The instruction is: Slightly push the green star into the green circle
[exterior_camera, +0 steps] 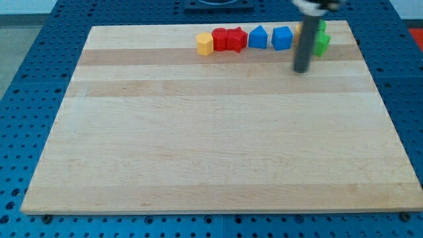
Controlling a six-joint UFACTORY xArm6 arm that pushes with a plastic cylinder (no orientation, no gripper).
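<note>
Two green blocks sit at the view's top right of the wooden board (211,132). The lower one (322,43) looks like the green star; the upper one (321,28) looks like the green circle. They touch or nearly touch, and the rod hides their left sides. My tip (301,69) rests on the board just below and left of the green star, a short gap from it.
A row of blocks runs along the top edge: a yellow block (205,43), a red block (220,38), a red star-like block (236,38), a blue block (258,37), another blue block (282,38). A blue pegboard (26,99) surrounds the board.
</note>
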